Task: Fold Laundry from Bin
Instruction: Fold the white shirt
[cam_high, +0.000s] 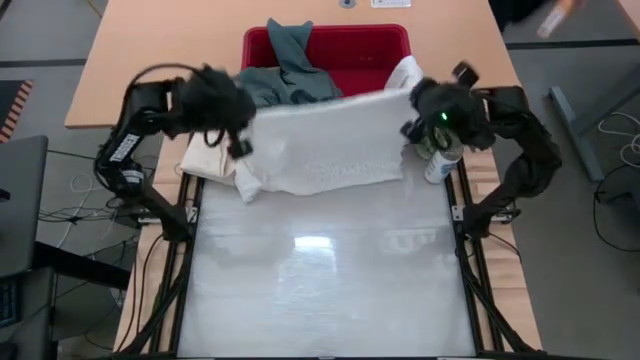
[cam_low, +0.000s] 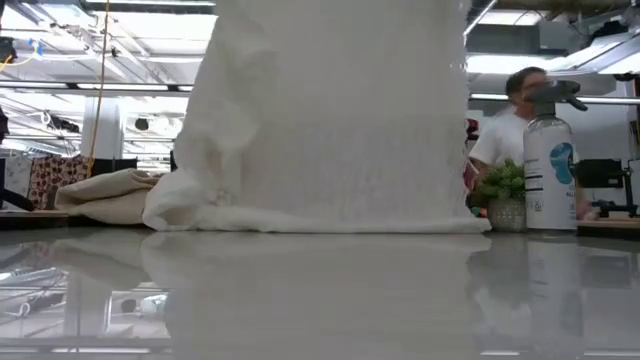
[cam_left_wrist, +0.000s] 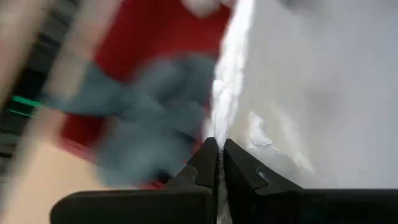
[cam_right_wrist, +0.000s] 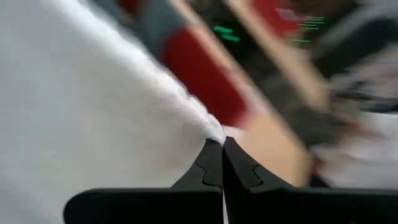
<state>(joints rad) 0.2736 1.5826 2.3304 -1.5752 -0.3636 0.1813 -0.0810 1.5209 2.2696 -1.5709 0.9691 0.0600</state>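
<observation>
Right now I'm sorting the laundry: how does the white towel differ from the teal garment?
The towel is white and held up spread by both hands, left hand and right hand; the teal garment is crumpled, unheld. The towel hangs to the table; the garment lies over the red bin. Both are soft cloth.

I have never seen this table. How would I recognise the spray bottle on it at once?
Start at the red bin at the table's far edge, then look toward the right gripper, shut on the white towel. Just beyond the towel's right edge stands the spray bottle: white, upright, dark trigger head, taller than the small potted plant beside it.
</observation>
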